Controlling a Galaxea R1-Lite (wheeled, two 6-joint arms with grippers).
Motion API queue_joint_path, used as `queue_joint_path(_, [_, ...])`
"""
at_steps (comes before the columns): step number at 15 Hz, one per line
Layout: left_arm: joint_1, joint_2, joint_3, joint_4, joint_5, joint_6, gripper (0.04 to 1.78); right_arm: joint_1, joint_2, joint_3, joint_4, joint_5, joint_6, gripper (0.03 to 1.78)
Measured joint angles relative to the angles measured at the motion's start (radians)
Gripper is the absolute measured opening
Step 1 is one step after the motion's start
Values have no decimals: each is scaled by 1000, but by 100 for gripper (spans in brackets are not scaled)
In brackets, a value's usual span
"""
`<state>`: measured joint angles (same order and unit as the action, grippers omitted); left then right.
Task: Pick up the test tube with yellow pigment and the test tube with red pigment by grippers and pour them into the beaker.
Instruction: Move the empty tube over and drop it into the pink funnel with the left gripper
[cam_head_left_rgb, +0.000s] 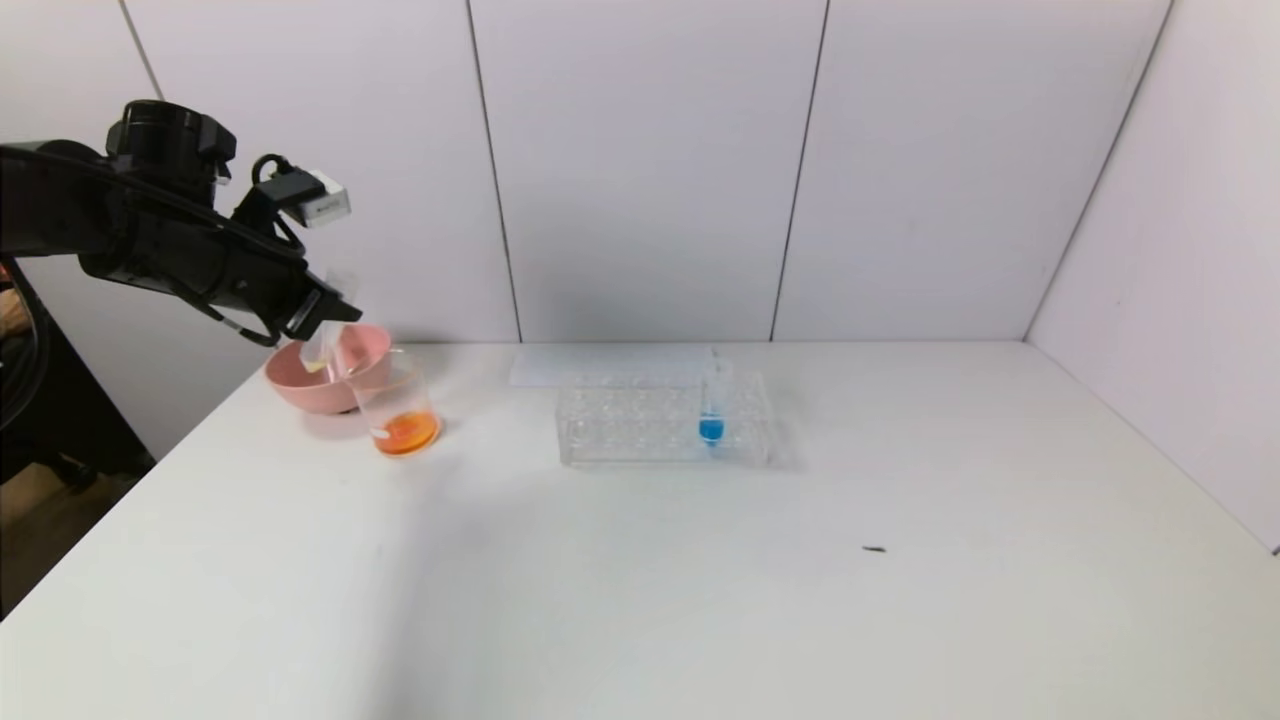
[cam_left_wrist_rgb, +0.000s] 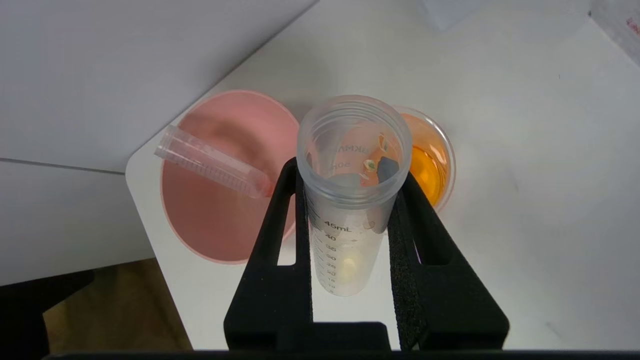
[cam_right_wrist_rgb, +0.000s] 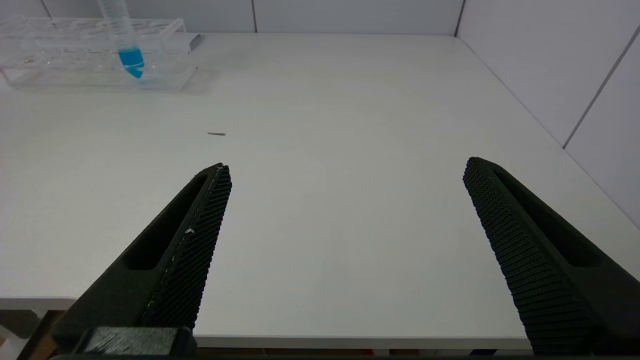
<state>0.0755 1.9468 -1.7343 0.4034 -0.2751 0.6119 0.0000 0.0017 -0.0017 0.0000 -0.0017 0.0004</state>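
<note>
**Here: tube over the beaker**

Here we see a white table boxed by pale panelled walls. Our left gripper pinches the near-empty yellow test tube, tilted above the beaker of orange liquid — beside the pink bowl. Right gripper hangs spread wide.

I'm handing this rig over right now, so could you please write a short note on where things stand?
Left end effector: shut on a nearly empty tube, held above the pink bowl and beaker.
Right end effector: open, idle low over the near right of the table.
Beaker holds orange liquid. A second, empty tube lies in the bowl. The blue tube stands in the rack.
Done: both pours, by the look of it.
Left: set down the held tube, probably in the bowl.
</note>
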Motion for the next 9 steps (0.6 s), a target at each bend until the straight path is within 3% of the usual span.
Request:
queue_joint_path(4, [11,-19,51,-197,11,-238,45,0,0,0,0,0,0,170])
queue_joint_path(9, [23,-30,133,-357,13,-402,45,0,0,0,0,0,0,170])
